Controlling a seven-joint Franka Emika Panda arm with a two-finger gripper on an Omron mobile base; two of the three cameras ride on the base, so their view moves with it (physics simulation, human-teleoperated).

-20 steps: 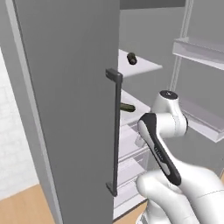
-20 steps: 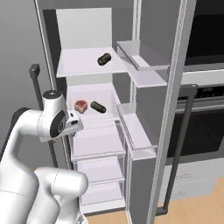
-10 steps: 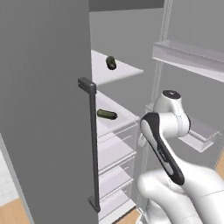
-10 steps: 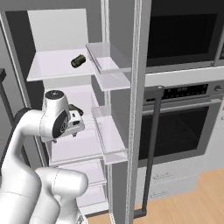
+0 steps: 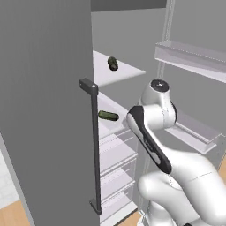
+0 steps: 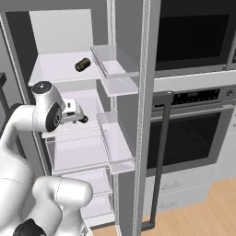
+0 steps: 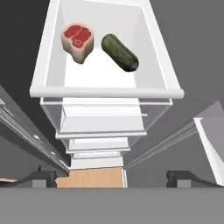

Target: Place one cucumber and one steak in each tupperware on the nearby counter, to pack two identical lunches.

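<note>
Showing no legible writing: steak point(image 7: 78, 40), cucumber point(image 7: 120, 53).

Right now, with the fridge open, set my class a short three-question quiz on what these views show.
1. True or false: a steak and a cucumber lie side by side on one fridge shelf.
2. How many cucumbers show in the left base view? A) one B) two C) three
3. Fill in: the other cucumber lies on the ___ shelf, above the end effector.

Key: 1 true; 2 B; 3 upper.
</note>
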